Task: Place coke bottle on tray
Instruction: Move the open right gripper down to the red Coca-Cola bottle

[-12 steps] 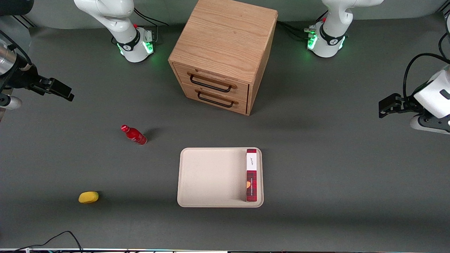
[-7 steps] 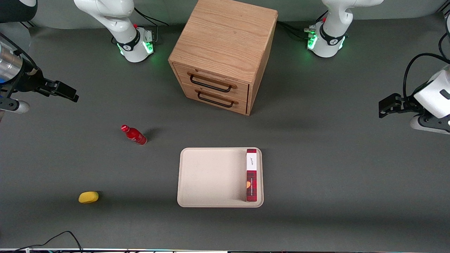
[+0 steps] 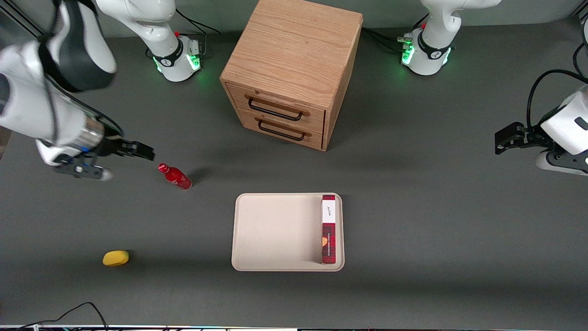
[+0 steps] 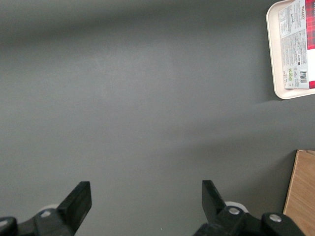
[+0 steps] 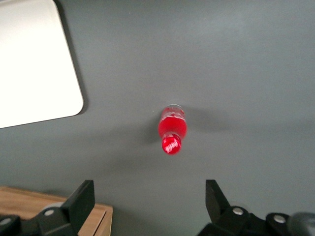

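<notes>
The coke bottle (image 3: 175, 176), small, glossy red with a red cap, stands on the grey table, apart from the tray and toward the working arm's end. The right wrist view shows it (image 5: 172, 127) from above. The beige tray (image 3: 275, 230) lies flat, nearer to the front camera than the cabinet; one corner shows in the right wrist view (image 5: 34, 64) and its edge in the left wrist view (image 4: 273, 73). My right gripper (image 3: 143, 151) is open and empty, above the table beside the bottle's cap without touching it. Its fingers (image 5: 83, 194) stand wide apart.
A wooden two-drawer cabinet (image 3: 289, 69) stands at the back middle, drawers shut. A long red plaid box (image 3: 328, 230) lies in the tray along its edge toward the parked arm. A small yellow oval object (image 3: 115, 258) lies near the front, toward the working arm's end.
My right arm has swung in from the table's end toward the bottle and come nearer to the front camera. The bottle, tray and box have not moved.
</notes>
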